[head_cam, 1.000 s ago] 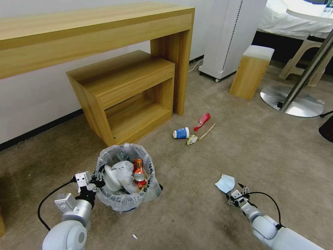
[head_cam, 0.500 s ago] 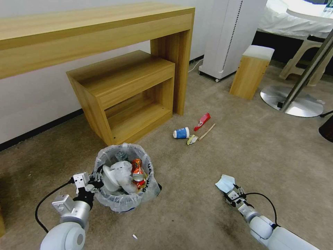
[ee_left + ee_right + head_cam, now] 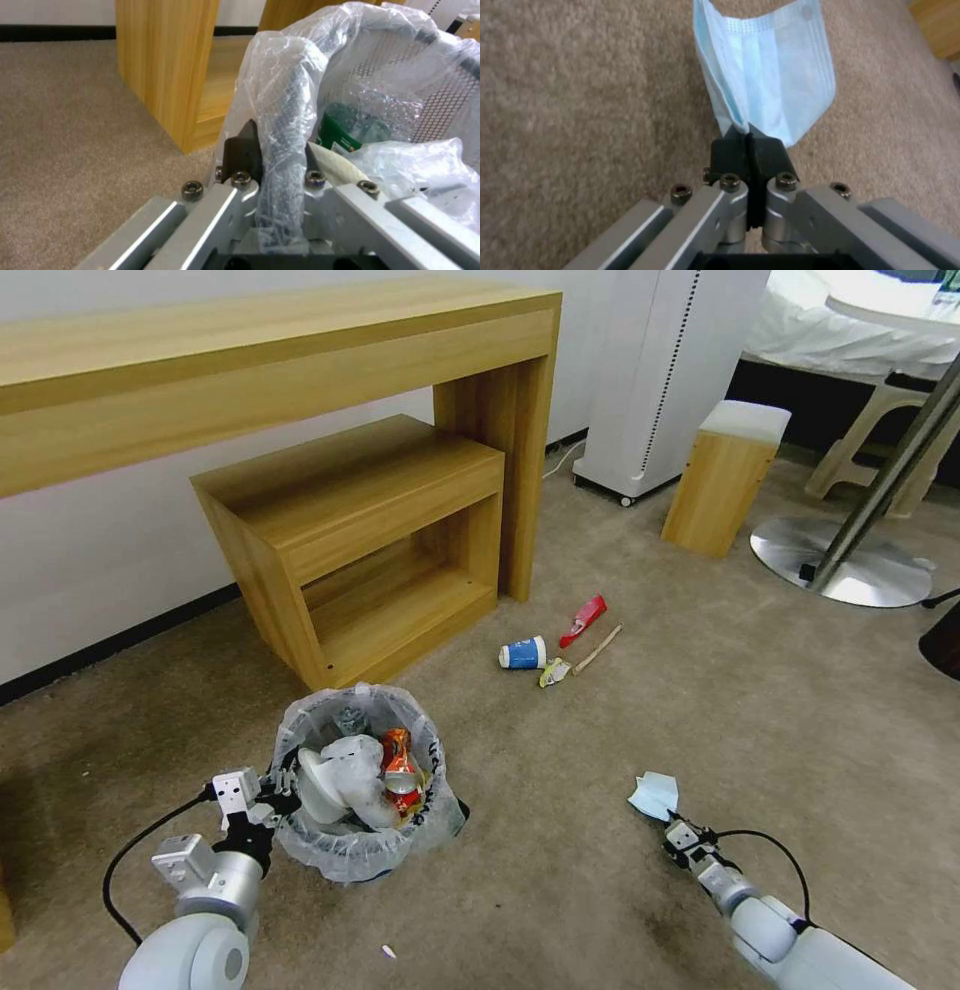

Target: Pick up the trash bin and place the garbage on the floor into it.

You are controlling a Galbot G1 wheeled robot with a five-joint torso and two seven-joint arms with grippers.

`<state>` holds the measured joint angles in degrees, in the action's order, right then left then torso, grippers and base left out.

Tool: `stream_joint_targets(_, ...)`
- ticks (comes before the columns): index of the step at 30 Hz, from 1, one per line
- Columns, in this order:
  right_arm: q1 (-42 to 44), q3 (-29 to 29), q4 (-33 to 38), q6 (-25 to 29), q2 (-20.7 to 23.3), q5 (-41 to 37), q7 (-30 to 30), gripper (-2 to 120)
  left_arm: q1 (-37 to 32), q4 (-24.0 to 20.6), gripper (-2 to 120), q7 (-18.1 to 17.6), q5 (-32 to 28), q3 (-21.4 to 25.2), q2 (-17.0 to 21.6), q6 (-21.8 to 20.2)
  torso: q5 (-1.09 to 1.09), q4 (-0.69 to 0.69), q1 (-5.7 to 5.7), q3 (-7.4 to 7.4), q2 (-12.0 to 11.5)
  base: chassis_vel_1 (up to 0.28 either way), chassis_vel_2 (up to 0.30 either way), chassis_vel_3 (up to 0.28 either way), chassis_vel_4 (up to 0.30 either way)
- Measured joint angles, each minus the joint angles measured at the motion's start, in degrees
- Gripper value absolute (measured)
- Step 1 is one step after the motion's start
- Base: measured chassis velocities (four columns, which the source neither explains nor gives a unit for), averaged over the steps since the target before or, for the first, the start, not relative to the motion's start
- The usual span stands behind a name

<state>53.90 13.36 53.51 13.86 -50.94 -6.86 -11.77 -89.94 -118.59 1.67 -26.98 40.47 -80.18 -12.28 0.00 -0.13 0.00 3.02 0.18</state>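
We saw the trash bin (image 3: 355,810) standing upright on the carpet (image 3: 560,880), just in front of the low wooden shelf unit (image 3: 360,540), its mouth facing up and the clear bag liner (image 3: 280,93) wrinkled over the rim. The left gripper (image 3: 272,797) was clamped on the near-left part of that rim; in the left wrist view its fingers (image 3: 241,152) pinched the plastic-covered rim from either side. Inside the bin lay a white slipper (image 3: 335,780), an orange can (image 3: 400,760) tilted with its long axis running roughly front to back, and a green-labelled bottle (image 3: 345,131) pressed against the mesh wall.

The right gripper (image 3: 748,144) sat low over the carpet, well to the right of the bin, its jaws closed together on one corner of the pale blue mask (image 3: 765,71). The mask stretched away from the fingertips, its far part against the floor; whether the gripped end was off the carpet we could not tell.

Farther ahead, near the desk leg (image 3: 515,470), the remaining litter lay together: the blue-white cup (image 3: 524,653) on its side with its long axis running left to right, the red wrapper (image 3: 584,620) and the wooden stick (image 3: 597,650) both slanting up toward the right, and a small yellowish scrap (image 3: 553,673) at the stick's near end.
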Motion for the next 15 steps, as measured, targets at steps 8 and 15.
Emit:
stream_joint_targets(8, 0.35, -1.96, 2.58, 7.04, 0.35, -3.42, 7.19, 0, 0.26, 0.55, 2, 0.00, 0.06, -0.01, 0.00, 0.11, -0.01, 0.00, 0.00, 0.00, 0.00, 0.000, 0.000, 0.000, 0.000)
stream_joint_targets(15, 3.85, -7.75, 15.35, 14.86, 2.41, -18.36, 24.26, 0, 0.79, 1.41, 2, 0.00, 0.29, -0.15, -0.21, 0.22, 0.00, 0.00, 0.00, 0.00, 0.00, 0.000, 0.000, 0.000, 0.000)
